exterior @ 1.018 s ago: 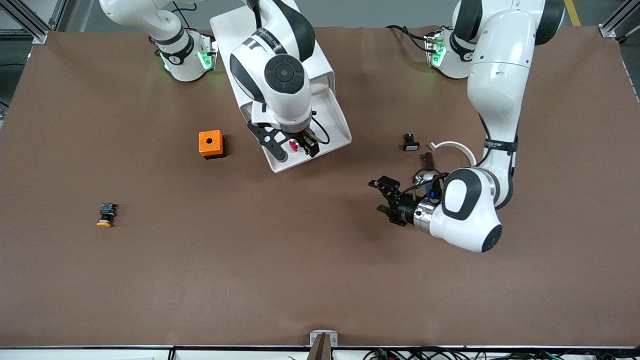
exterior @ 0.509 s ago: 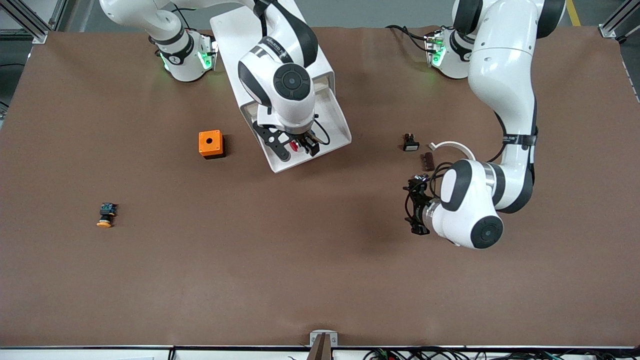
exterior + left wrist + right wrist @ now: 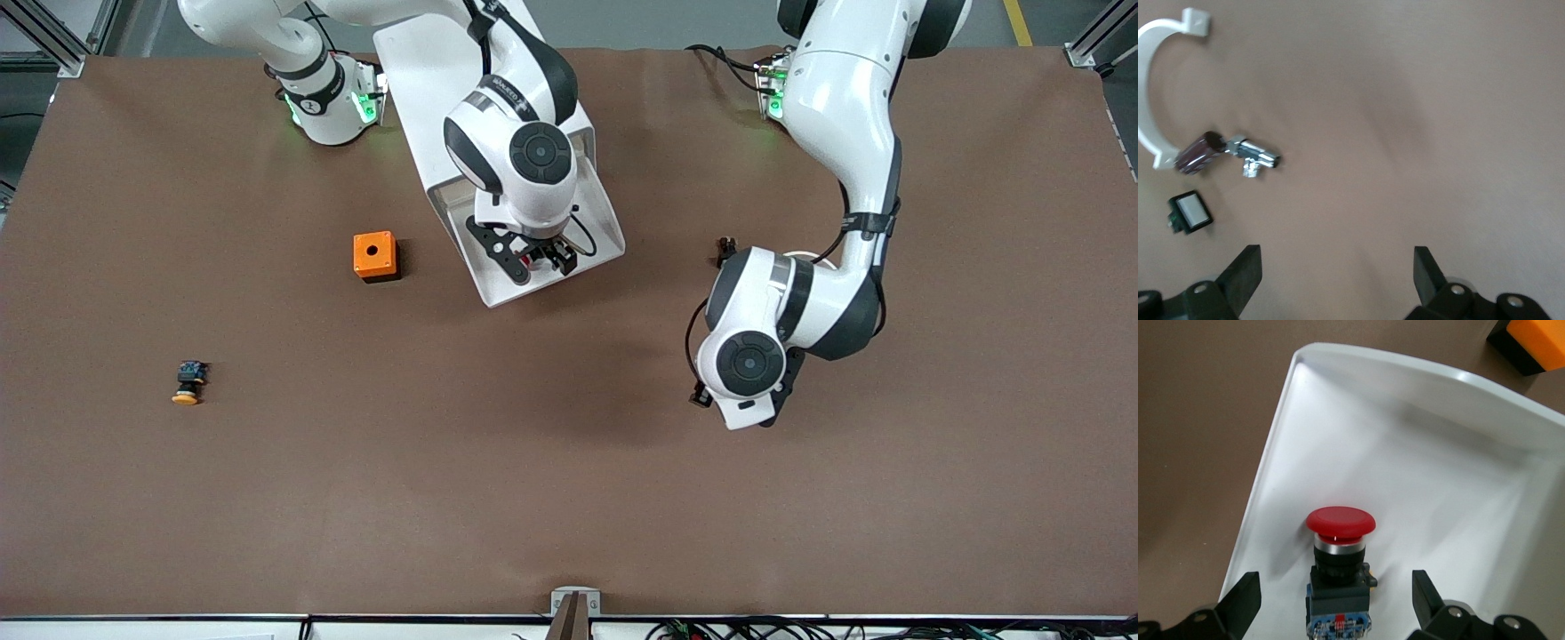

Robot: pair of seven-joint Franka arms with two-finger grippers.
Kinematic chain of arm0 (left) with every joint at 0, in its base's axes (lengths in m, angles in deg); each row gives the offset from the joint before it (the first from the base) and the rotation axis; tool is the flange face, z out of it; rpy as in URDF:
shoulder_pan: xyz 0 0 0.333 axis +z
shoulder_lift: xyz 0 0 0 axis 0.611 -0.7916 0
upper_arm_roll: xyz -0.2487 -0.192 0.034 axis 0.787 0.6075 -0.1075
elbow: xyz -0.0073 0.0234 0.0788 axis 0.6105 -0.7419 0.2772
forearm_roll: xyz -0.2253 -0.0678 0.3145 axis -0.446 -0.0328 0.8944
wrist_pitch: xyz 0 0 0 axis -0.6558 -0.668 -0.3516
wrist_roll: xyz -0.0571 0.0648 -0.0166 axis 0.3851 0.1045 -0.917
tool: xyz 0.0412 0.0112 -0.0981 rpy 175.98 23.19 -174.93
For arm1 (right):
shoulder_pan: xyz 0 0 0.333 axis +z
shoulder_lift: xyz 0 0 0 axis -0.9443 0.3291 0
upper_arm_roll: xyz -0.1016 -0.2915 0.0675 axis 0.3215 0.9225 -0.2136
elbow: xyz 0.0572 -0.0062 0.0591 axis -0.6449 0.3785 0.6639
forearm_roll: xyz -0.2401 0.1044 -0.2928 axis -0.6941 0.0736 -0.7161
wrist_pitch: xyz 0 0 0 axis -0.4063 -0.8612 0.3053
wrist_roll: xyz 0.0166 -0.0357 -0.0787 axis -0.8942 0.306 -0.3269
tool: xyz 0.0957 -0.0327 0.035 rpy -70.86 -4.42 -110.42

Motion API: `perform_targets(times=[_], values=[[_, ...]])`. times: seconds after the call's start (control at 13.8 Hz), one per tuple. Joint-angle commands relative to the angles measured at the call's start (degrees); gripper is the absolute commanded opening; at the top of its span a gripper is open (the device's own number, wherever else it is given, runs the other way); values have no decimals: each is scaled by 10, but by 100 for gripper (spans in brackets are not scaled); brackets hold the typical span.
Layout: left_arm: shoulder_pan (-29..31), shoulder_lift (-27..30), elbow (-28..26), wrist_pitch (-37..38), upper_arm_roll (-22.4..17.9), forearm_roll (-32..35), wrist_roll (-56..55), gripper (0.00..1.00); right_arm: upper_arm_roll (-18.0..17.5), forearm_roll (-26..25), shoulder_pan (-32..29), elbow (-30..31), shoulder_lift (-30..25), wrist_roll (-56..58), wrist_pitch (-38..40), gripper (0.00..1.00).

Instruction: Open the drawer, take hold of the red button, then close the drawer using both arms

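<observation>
The white drawer (image 3: 494, 295) is pulled open out of its white cabinet (image 3: 418, 62). The red-capped button (image 3: 1339, 577) lies on its side in the drawer, also visible in the front view (image 3: 531, 261). My right gripper (image 3: 1336, 600) is open just above the button, one finger on each side of its black body, not touching it; it also shows in the front view (image 3: 540, 260). My left gripper (image 3: 1336, 277) is open and empty, pointing down over bare table toward the left arm's end. In the front view it is hidden under its own wrist.
An orange box (image 3: 374, 256) stands beside the drawer, toward the right arm's end. A yellow-capped button (image 3: 185, 384) lies farther toward that end. By the left arm lie a white-capped switch (image 3: 1191, 212), a white curved clamp (image 3: 1148, 113) and a brown-and-chrome fitting (image 3: 1225, 150).
The left arm turned its wrist from sideways to pointing down and swung toward the drawer. The right gripper shifted slightly over the drawer. The button has not moved.
</observation>
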Motion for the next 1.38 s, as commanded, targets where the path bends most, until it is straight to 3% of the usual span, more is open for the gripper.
perform_targets(times=[0.0,0.29,0.58,0.73,0.95,1.09,1.31], values=[[-15,16,-11,-31,-4,24,53,100,3,10,5,-1,4,-7,-3,100],[-8,50,-34,-31,4,17,181,100,3,10,6,-2,4,-7,-2,49],[-6,68,-63,-35,13,14,246,100,3,10,22,-2,3,-7,-2,17],[-8,72,-98,-70,15,11,278,100,2,10,22,-5,3,-7,1,11],[4,65,-109,-94,30,-24,297,100,3,10,16,-16,-7,-2,13,11],[13,65,-107,-99,30,-39,304,100,7,10,8,-58,-8,-1,62,11],[20,65,-108,-99,30,-65,318,100,3,11,-62,-144,-8,38,178,11]])
